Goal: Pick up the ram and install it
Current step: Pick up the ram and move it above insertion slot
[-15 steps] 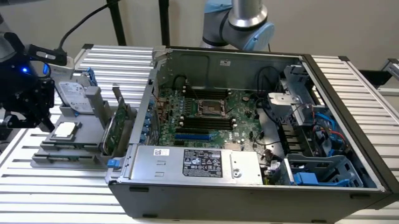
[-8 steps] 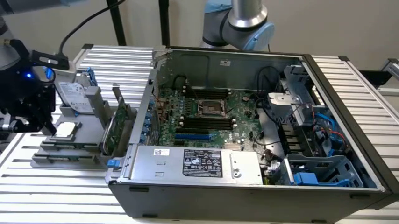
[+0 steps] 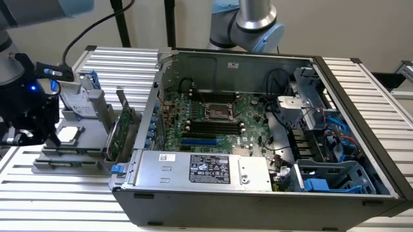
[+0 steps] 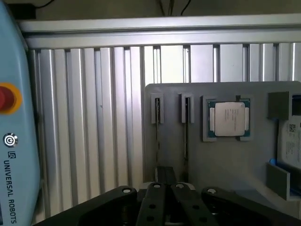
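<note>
Counted so far:
- One open PC case (image 3: 258, 198) is logged, with one motherboard (image 3: 252, 108), one CPU socket (image 3: 216, 110), one blue slot (image 3: 203, 141) and one power supply (image 3: 200, 168) counted inside.
- The black slots beside the blue one cannot be counted reliably.
- One slatted table (image 3: 38, 203) and one grey tray (image 4: 188, 160) are noted.
- In the tray, one processor (image 4: 229, 118) and two narrow slot holders (image 4: 157, 109) are counted.
- One upright green card (image 3: 123, 133) is recorded.
- One gripper (image 4: 165, 195) is seen.
- One red button (image 4: 6, 99) is counted on one light-blue Universal Robots unit (image 4: 14, 155).
</note>
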`<action>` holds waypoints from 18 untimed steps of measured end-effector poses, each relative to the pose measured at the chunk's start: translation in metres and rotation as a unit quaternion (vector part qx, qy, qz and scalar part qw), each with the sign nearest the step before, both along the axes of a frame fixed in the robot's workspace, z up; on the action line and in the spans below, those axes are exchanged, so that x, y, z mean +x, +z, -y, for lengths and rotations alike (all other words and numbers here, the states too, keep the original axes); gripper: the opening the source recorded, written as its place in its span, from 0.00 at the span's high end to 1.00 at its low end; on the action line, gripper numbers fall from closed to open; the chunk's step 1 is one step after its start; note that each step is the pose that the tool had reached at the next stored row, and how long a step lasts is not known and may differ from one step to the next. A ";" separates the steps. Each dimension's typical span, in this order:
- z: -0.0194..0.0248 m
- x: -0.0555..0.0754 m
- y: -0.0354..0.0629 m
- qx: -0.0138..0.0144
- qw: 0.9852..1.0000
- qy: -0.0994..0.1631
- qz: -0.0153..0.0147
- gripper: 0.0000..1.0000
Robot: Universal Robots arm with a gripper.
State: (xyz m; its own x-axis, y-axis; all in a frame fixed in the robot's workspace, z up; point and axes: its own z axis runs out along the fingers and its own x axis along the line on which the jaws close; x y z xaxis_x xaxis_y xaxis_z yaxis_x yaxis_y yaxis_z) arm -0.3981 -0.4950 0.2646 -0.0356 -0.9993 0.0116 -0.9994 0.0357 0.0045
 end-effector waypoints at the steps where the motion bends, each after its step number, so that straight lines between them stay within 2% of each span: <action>1: 0.0011 0.001 -0.0012 0.000 1.000 0.000 0.000 1.00; 4: 0.0044 0.002 -0.0051 0.001 1.000 0.001 -0.002 1.00; 5: 0.0054 0.003 -0.0064 0.001 1.000 0.001 -0.002 0.00; 11: 0.0104 0.009 -0.0135 0.002 1.000 0.002 -0.006 0.00; 18: 0.0148 0.014 -0.0217 0.004 1.000 0.002 -0.012 0.00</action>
State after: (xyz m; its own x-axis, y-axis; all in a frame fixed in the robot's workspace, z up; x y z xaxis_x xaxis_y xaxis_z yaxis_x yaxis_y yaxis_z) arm -0.3839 -0.5098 0.2428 -0.0306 -0.9995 0.0042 -0.9991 0.0307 0.0293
